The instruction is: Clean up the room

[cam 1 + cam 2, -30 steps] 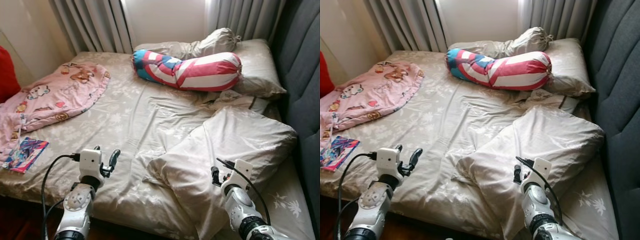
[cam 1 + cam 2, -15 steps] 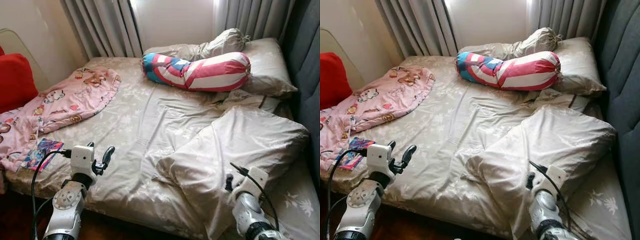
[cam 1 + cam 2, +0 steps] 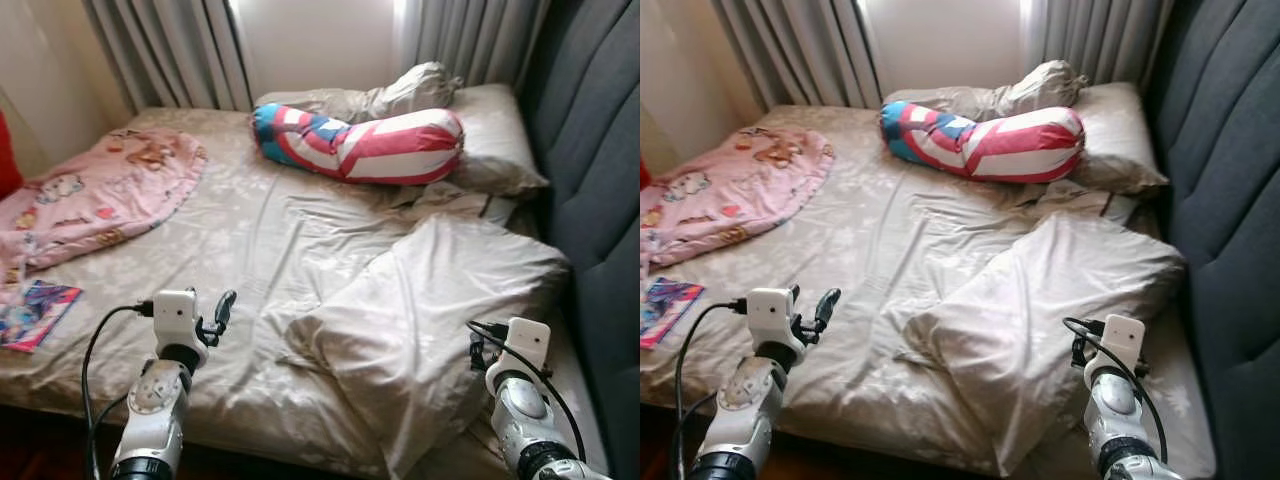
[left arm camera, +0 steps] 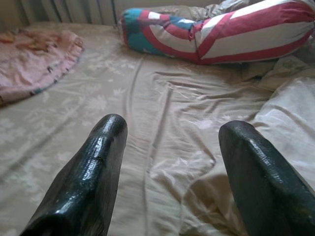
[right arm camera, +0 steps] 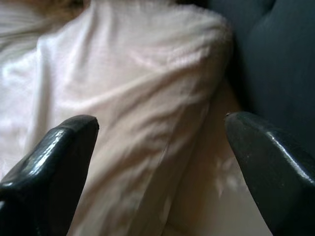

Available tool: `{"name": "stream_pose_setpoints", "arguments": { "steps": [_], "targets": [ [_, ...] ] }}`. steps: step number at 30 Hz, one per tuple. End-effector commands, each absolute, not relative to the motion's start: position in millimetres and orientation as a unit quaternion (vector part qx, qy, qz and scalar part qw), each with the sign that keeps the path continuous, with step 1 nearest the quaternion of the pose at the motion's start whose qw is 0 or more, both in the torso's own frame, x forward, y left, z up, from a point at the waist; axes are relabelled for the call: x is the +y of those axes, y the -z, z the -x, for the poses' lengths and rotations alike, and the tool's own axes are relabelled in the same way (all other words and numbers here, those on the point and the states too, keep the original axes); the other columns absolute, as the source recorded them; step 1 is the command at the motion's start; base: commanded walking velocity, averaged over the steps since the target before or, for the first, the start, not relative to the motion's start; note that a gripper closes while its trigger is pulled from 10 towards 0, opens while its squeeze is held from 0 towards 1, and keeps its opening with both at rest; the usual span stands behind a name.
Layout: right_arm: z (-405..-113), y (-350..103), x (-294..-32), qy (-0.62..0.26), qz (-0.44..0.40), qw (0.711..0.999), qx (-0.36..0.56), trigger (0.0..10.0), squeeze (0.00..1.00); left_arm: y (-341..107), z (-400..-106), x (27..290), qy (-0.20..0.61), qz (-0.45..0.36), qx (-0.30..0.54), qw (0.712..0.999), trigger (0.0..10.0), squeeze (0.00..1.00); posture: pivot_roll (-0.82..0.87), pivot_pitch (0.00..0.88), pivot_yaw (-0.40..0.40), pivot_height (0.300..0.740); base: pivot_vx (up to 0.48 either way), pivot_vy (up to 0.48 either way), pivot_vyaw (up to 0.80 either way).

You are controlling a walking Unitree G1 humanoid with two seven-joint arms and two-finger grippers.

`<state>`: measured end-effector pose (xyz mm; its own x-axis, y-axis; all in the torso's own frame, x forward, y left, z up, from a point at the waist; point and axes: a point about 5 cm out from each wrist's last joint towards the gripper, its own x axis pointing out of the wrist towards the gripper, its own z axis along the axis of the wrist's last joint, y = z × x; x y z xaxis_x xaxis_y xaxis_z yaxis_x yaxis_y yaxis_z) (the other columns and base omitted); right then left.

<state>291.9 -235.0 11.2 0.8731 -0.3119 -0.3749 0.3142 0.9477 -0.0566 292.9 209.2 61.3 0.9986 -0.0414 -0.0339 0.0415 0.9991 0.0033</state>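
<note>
Left eye view, bolster (image 3: 360,145) lying crosswise, headboard-side

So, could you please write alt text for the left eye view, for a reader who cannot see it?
An unmade bed with a large beige pillow lying crooked near the front, a striped bolster by the curtains, and a pink blanket and a book on the left. The left gripper and right gripper hover open over the near edge.
</note>
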Motion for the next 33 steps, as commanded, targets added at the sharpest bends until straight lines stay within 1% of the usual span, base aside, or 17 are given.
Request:
{"name": "stream_pose_setpoints", "arguments": {
  "steps": [1, 4, 7, 9, 10, 12, 15, 17, 19, 20, 23, 24, 26, 27, 30, 31, 33],
  "targets": [
    [-300, -23, -231, 0.137, 0.011, 0.979, 0.151, 10.0, 0.0, -55, -288, 216, 0.0, 0.008, 0.023, 1.0, 10.0, 0.0, 0.06, 0.0, -0.032, 0.726, 0.0, 0.0, 0.0],
    [-301, -28, -229, 0.118, 0.012, 0.985, 0.123, 10.0, 0.0, -48, -283, 215, -0.003, 0.008, 0.033, 0.999, 10.0, 0.0, 0.05, 0.0, -0.042, 0.726, 0.0, 0.0, 0.0],
    [-294, -25, -225, 0.089, 0.043, 0.989, 0.11, 10.0, 0.0, -43, -278, 216, -0.007, 0.009, 0.038, 0.999, 10.0, 0.0, 0.03, 0.0, -0.048, 0.726, 0.0, 0.0, 0.0],
    [-283, -26, -230, 0.088, 0.047, 0.992, 0.08, 10.0, 0.0, -42, -277, 215, -0.009, 0.009, 0.037, 0.999, 10.0, 0.0, 0.03, 0.0, -0.052, 0.726, 0.0, 0.0, 0.0],
    [-283, -26, -230, 0.088, 0.047, 0.992, 0.08, 10.0, 0.0, -42, -277, 215, -0.009, 0.009, 0.037, 0.999, 10.0, 0.0, 0.03, 0.0, -0.052, 0.726, 0.0, 0.0, 0.0],
    [-271, -34, -237, 0.094, 0.05, 0.994, 0.032, 10.0, 0.0, -42, -275, 215, -0.009, 0.008, 0.035, 0.999, 10.0, 0.0, 0.01, 0.0, -0.05, 0.726, 0.0, 0.0, 0.0],
    [-261, -38, -243, 0.101, 0.056, 0.993, 0.011, 10.0, 0.0, -41, -273, 216, -0.007, 0.005, 0.035, 0.999, 10.0, 0.0, 0.0, 0.0, -0.05, 0.726, 0.0, 0.0, 0.0],
    [-247, -38, -247, 0.115, 0.049, 0.992, 0.004, 10.0, 0.0, -39, -270, 216, -0.005, 0.002, 0.036, 0.999, 10.0, 0.0, -0.01, 0.0, -0.05, 0.726, 0.0, 0.0, 0.0],
    [-238, -27, -248, 0.119, 0.045, 0.991, 0.039, 10.0, 0.0, -38, -268, 217, -0.005, 0.001, 0.037, 0.999, 10.0, 0.0, -0.01, 0.0, -0.051, 0.726, 0.0, 0.0, 0.0],
    [-230, -13, -248, 0.126, 0.034, 0.988, 0.079, 10.0, 0.0, -38, -267, 218, -0.005, 0.0, 0.037, 0.999, 10.0, 0.0, -0.01, 0.0, -0.05, 0.726, 0.0, 0.0, 0.0],
    [-226, -4, -248, 0.135, 0.021, 0.985, 0.101, 10.0, 0.0, -38, -267, 218, -0.005, -0.001, 0.037, 0.999, 10.0, 0.0, -0.01, 0.0, -0.05, 0.726, 0.0, 0.0, 0.0],
    [-222, 9, -247, 0.156, -0.004, 0.979, 0.135, 10.0, 0.0, -39, -266, 218, -0.005, -0.002, 0.036, 0.999, 10.0, 0.0, 0.02, 0.003, -0.04, 0.726, 0.0, 0.0, 0.0],
    [-222, 12, -246, 0.161, -0.013, 0.977, 0.142, 10.0, 0.0, -39, -266, 219, -0.005, -0.002, 0.035, 0.999, 10.0, 0.0, 0.02, 0.003, -0.04, 0.726, 0.0, 0.0, 0.0],
    [-229, 17, -241, 0.174, -0.038, 0.97, 0.163, 10.0, 0.0, -43, -267, 219, -0.004, -0.004, 0.029, 1.0, 10.0, 0.0, 0.04, 0.034, -0.02, 0.726, 0.0, 0.0, 0.0],
    [-245, 20, -231, 0.169, -0.06, 0.964, 0.196, 10.0, 0.0, -49, -268, 220, 0.001, -0.008, 0.022, 1.0, 10.0, 0.0, 0.06, 0.042, -0.009, 0.726, 0.0, 0.0, 0.0],
    [-248, 19, -229, 0.168, -0.063, 0.964, 0.199, 10.0, 0.0, -50, -268, 221, 0.003, -0.01, 0.02, 1.0, 10.0, 0.0, 0.07, 0.066, 0.006, 0.726, 0.0, 0.0, 0.0],
    [-254, 18, -224, 0.159, -0.068, 0.963, 0.208, 10.0, 0.0, -52, -267, 222, 0.007, -0.014, 0.019, 1.0, 10.0, 0.0, 0.08, 0.067, 0.014, 0.726, 0.0, 0.0, 0.0]
  ]
}}
